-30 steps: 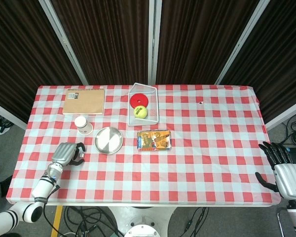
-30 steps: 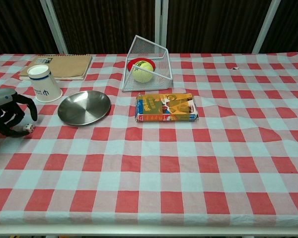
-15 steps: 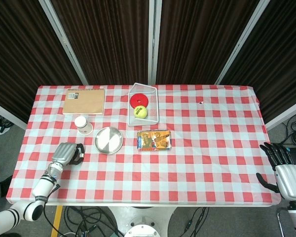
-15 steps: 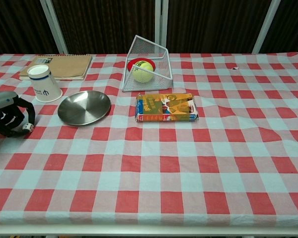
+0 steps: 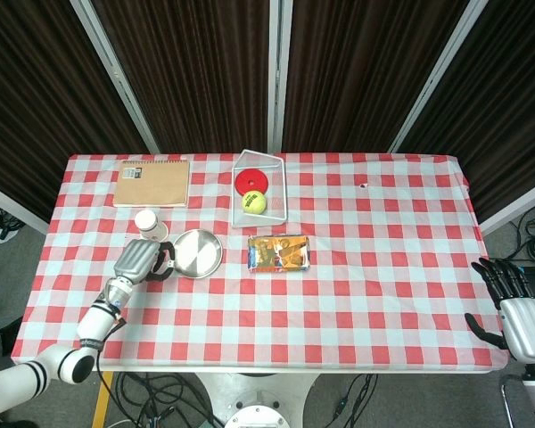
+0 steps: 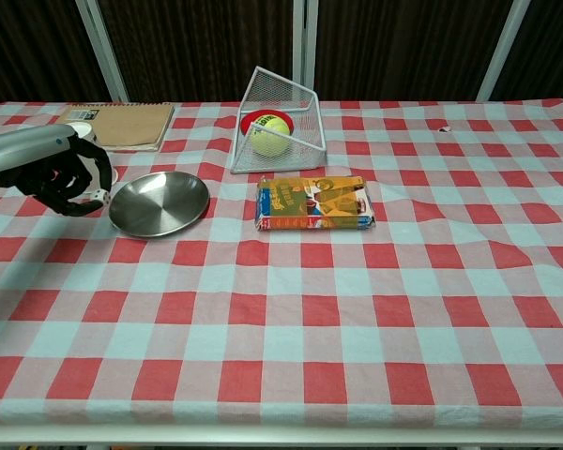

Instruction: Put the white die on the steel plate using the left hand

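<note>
At the far left, the left hand (image 6: 61, 173) hung above the checked tablecloth (image 6: 291, 309), its dark fingers (image 6: 86, 178) curled around the white die (image 6: 98, 196), which showed at the fingertips. Just right of the hand lay the steel plate (image 6: 159, 202), the die close to the plate's left rim, not over it. A white paper cup (image 5: 147, 222) stood just beyond the hand. At the near right edge, the right hand (image 5: 515, 308) rested with fingers spread, holding nothing.

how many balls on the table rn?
1. A yellow tennis ball sits inside the white wire basket at the back centre, in front of a red disc. No others visible in either view.
</note>
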Available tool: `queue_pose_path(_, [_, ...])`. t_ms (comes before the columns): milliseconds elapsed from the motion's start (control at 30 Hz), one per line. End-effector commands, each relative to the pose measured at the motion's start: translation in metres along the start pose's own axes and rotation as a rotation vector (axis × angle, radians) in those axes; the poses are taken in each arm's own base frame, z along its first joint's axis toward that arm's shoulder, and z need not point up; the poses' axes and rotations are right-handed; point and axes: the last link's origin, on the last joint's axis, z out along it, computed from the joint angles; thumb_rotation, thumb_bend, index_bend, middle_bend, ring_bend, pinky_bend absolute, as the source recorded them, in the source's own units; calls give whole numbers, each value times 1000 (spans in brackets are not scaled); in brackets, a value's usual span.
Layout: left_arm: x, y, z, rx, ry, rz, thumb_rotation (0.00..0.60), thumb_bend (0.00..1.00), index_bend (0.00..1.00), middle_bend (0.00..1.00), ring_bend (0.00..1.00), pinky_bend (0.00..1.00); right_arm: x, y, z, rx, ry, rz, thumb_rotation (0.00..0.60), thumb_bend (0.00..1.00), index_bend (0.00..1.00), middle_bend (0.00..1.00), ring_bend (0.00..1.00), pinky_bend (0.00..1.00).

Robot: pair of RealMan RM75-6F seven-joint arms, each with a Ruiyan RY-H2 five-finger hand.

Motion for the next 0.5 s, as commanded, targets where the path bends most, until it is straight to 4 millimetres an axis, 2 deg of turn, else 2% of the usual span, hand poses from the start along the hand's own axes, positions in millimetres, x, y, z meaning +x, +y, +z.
queue_pose_path(33, [1,16,15,-10,-10,25,600,387,538,813,834,1000,0,2,-2,-6,1,2,600,221,79,74,0,0])
queue_pose_path(200, [-3,28,27,6,-18,56,600,383,500,813,834,1000,0,4,-4,-12,2,5,600,221,79,74,0,0])
queue_pose_path(333, [-9,33,32,28,-23,73,600,322,423,805,832,1000,0,4,-4,-11,3,6,600,221,79,74,0,0])
queue_pose_path(500, [-10,35,27,40,-12,82,600,237,386,794,830,1000,0,4,-4,-8,4,7,600,221,79,74,0,0])
